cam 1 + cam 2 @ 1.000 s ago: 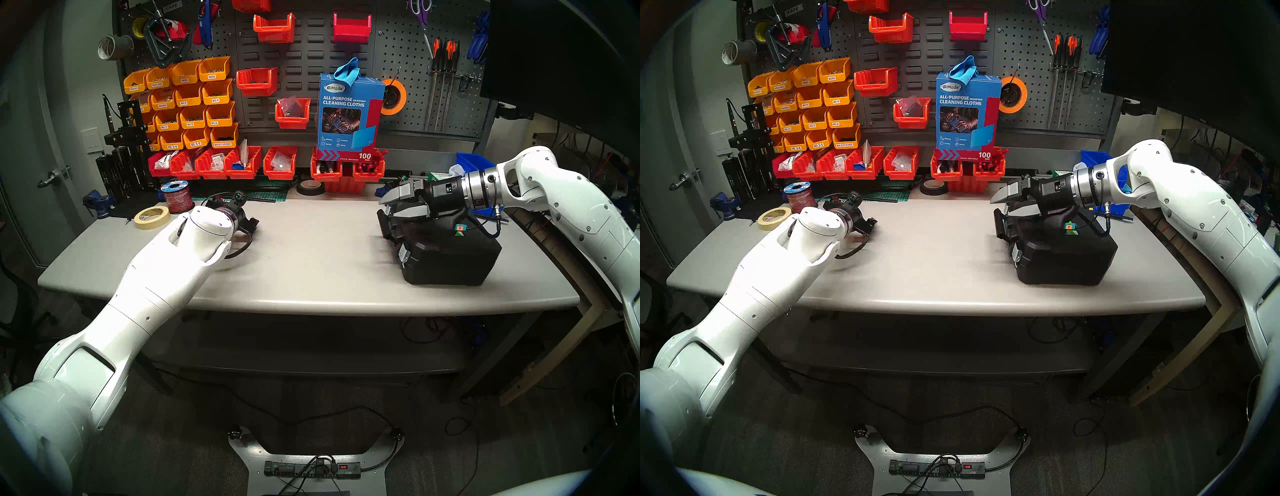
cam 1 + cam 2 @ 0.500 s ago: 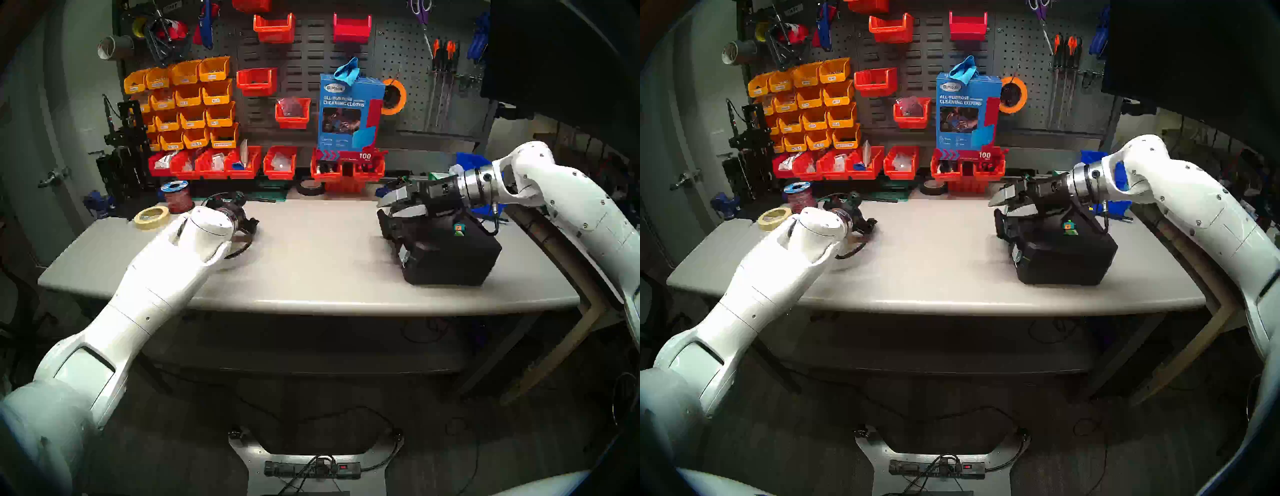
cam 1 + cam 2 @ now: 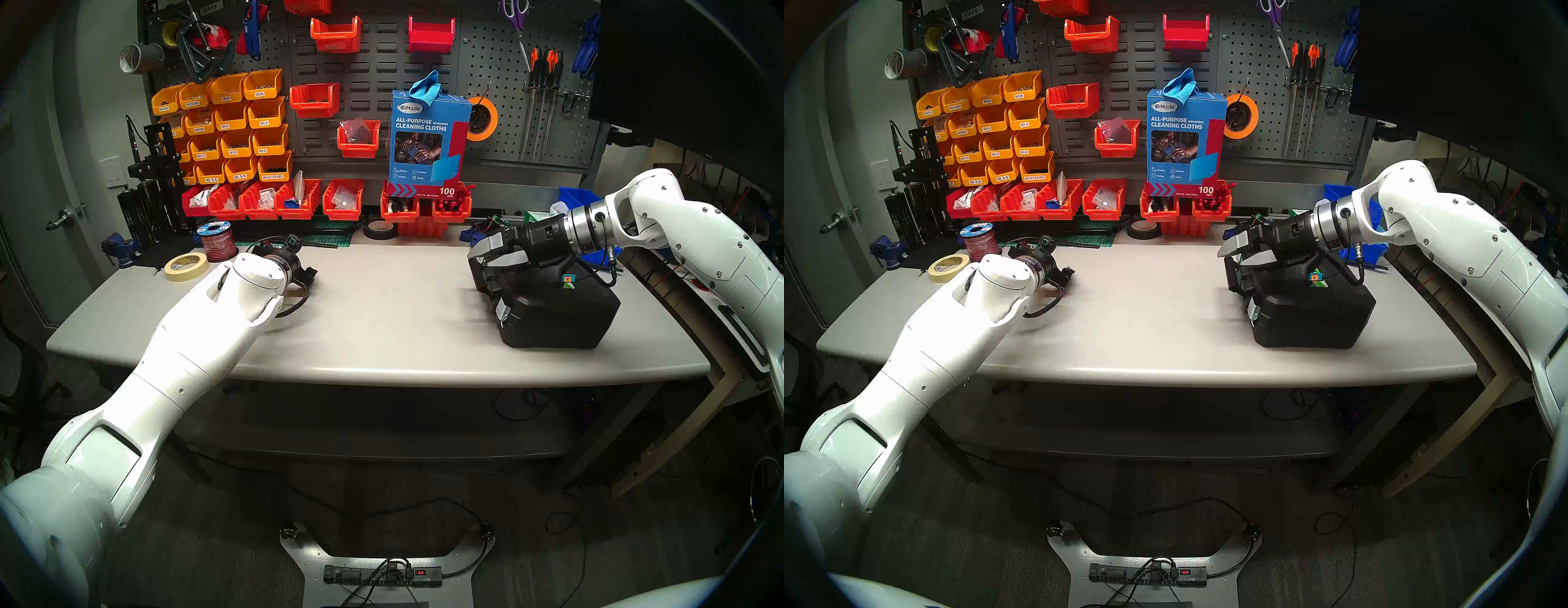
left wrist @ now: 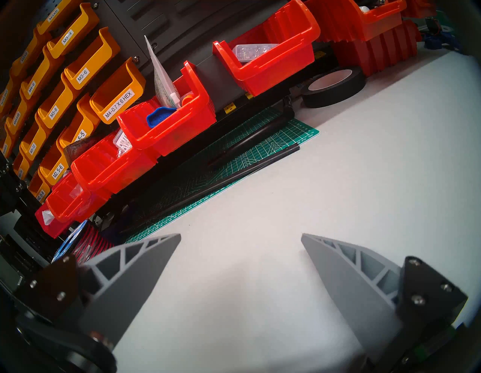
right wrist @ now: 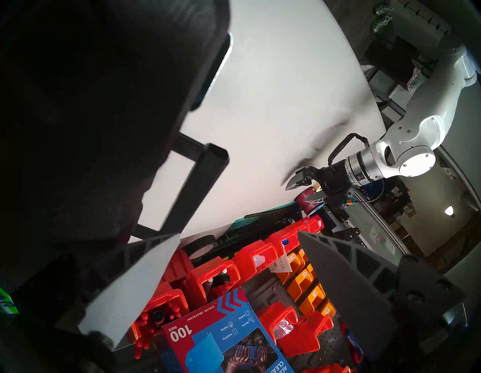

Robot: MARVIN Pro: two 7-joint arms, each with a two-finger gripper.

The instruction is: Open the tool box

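Under the right gripper (image 3: 488, 254) (jaws parted) sits the tool box (image 3: 560, 314).

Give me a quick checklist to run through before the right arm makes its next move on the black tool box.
1. Right gripper open and empty: ok, fingers spread, nothing between them.
2. Right gripper lined up at the tool box handle end: ok, but touching the box and pushing it to the right.
3. Lid closed: ok, looks shut.
4. Latch state: cannot tell.
5. Left gripper open, clear of the box: ok, over bare table.
6. Table space in front of the box: ok.
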